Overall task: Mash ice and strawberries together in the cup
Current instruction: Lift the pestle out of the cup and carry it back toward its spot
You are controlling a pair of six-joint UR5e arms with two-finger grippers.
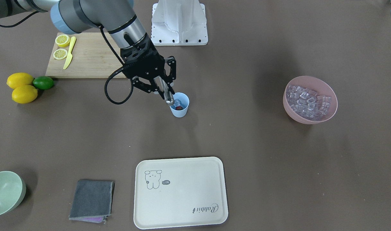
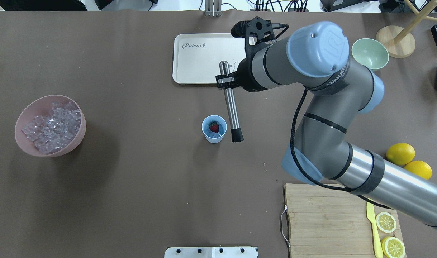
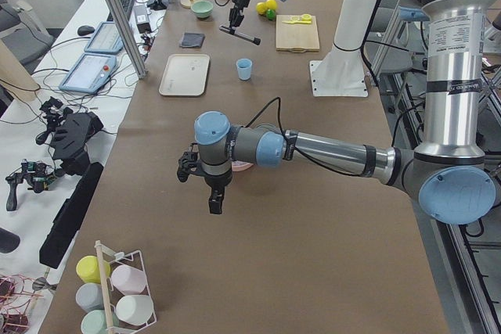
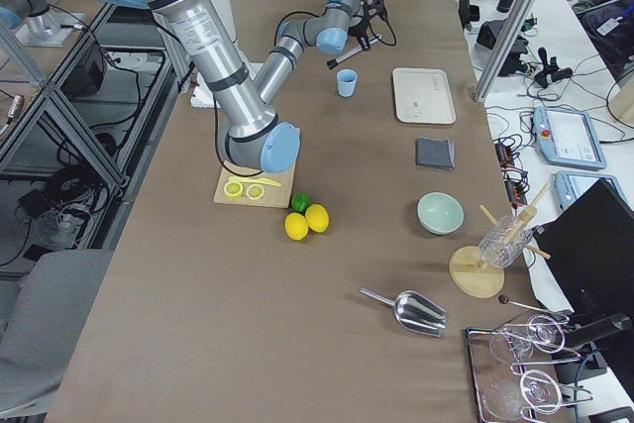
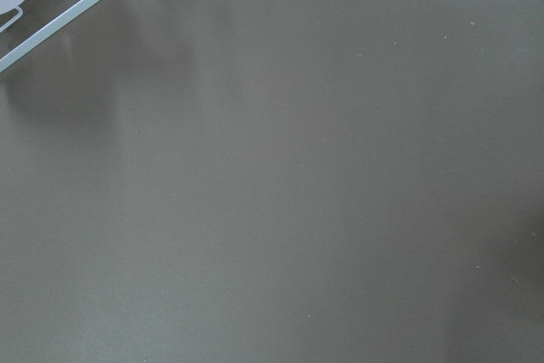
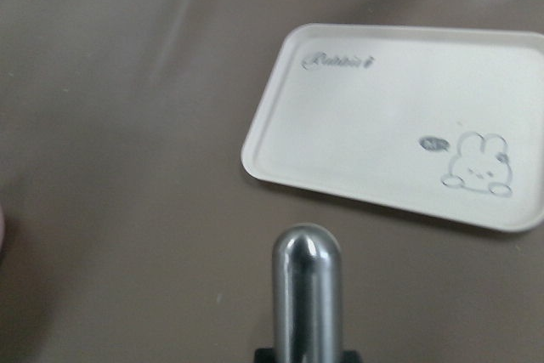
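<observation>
The light blue cup (image 1: 181, 112) stands mid-table, with a red strawberry (image 2: 214, 126) and a little ice (image 1: 177, 102) inside. My right gripper (image 2: 225, 80) is shut on a steel muddler (image 2: 231, 107) with a black tip. The muddler hangs tilted in the air over the cup; its tip sits near the cup's rim, above it. Its rounded top end (image 6: 306, 295) fills the lower right wrist view. My left gripper (image 3: 215, 201) shows only in the left side view, above bare table, and it is open.
A pink bowl (image 1: 296, 116) heaped with ice cubes (image 1: 306, 101) stands toward my left. A cream tray (image 1: 182, 208), grey cloth (image 1: 91, 199) and pale green bowl (image 1: 6, 192) lie far across. A cutting board (image 1: 89, 61) with lemon halves, lemons and a lime (image 1: 43, 82) sit on my right.
</observation>
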